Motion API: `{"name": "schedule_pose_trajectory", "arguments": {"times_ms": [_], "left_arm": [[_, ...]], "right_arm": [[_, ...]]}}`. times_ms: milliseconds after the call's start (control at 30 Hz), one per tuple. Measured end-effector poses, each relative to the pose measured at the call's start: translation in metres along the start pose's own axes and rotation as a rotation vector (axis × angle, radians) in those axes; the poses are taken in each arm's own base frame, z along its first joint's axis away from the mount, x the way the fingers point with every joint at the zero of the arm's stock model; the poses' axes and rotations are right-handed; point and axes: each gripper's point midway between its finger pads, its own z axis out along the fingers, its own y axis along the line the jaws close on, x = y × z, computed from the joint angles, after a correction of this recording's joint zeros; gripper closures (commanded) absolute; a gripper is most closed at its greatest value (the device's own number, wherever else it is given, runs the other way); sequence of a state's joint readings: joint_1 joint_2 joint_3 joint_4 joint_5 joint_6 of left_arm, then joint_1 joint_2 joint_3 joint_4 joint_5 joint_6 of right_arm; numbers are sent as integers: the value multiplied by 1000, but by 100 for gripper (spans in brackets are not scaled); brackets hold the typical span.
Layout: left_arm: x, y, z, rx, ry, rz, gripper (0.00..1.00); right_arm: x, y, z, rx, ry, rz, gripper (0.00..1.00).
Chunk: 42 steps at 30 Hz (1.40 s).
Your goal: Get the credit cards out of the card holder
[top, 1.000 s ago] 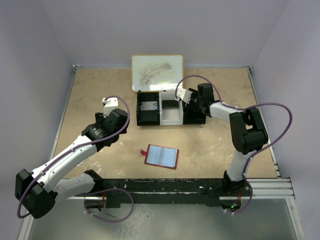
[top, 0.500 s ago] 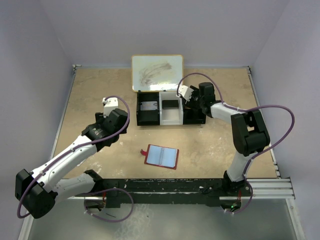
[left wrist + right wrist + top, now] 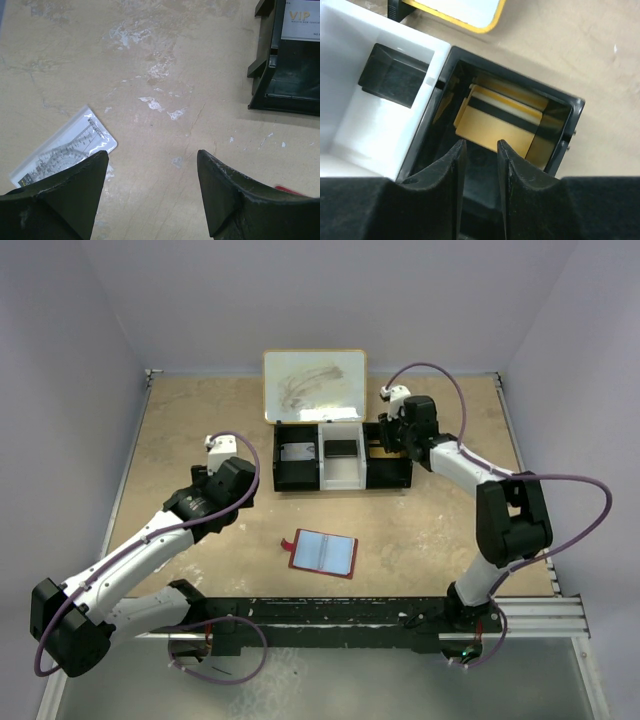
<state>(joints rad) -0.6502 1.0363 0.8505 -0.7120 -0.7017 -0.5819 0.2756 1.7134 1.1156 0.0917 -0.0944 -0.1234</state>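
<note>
Since the earlier overhead frame, the right arm has risen and turned above the right end of the long black tray (image 3: 290, 485), while the left arm has not shifted. The right gripper (image 3: 479, 147) now hangs over the tray's right black compartment, its fingers drawn close together with a narrow gap between them and nothing pinched. Below them a gold card (image 3: 495, 125) with a dark stripe lies flat inside that compartment, apart from the fingers. The left gripper (image 3: 151, 155) hovers over the bare table (image 3: 200, 420) with its fingers spread wide and empty, near a clear protractor packet (image 3: 60, 155). The card holder (image 3: 323, 553), red with pale sleeves, lies open and flat on the table near the arms' bases, between the two arms and well apart from both grippers. Judging by this, the step in hand is the end of a drop-off: a card sits in the tray and the right gripper is free. Whether any card remains in the sleeves cannot be told from here. The next move likely calls for lifting the right gripper clear of the tray wall, bringing it back over the holder, and perhaps having the left gripper pin the holder down.
</note>
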Motion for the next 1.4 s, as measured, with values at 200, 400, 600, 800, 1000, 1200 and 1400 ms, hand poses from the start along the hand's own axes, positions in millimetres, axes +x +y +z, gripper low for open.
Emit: {"name": "schedule_pose_trajectory", "arguments": {"times_ms": [200, 400, 600, 800, 1000, 1200, 1400], "left_arm": [[1, -2, 0, 12, 7, 0, 32], [1, -2, 0, 13, 7, 0, 32], [1, -2, 0, 13, 8, 0, 32], [1, -2, 0, 13, 8, 0, 32], [1, -2, 0, 13, 8, 0, 32], [1, -3, 0, 15, 9, 0, 32], [2, -3, 0, 15, 9, 0, 32]], "right_arm": [[14, 7, -17, 31, 52, 225, 77], [38, 7, -14, 72, 134, 313, 79], [67, 12, -2, 82, 225, 359, 78], [83, 14, 5, 86, 273, 377, 76], [83, 12, 19, 111, 290, 369, 74], [79, 7, 28, 153, 285, 366, 73], [76, 2, 33, 183, 274, 374, 71]]}}
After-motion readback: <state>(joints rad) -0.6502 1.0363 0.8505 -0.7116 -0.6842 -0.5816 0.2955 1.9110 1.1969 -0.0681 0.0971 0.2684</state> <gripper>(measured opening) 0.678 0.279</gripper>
